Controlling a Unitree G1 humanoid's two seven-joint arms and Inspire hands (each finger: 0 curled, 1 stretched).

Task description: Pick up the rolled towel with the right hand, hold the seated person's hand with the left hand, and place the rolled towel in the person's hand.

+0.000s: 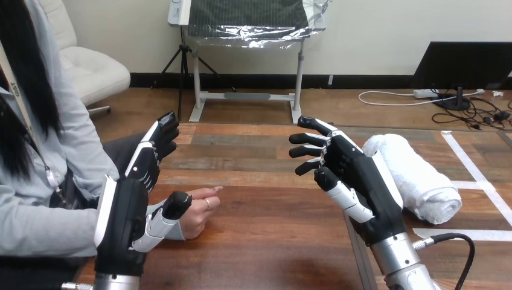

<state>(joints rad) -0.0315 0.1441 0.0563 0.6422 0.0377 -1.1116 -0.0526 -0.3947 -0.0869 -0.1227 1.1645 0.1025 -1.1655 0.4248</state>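
Hovering open-fingered just left of the rolled towel [416, 175], which lies on the table [265, 241], the right hand [362, 178] should come over the roll's middle and wrap it whole; left hand [124, 211], fingers straight, is well left of the towel, beside the person's hand [199, 212].

1. The towel [416, 175] lies on the table [265, 241], at the right.
2. The right hand [356, 175] stands just left of the towel.
3. The person's hand [199, 208] rests on the table at the left.
4. The left hand [130, 211] is just left of it.
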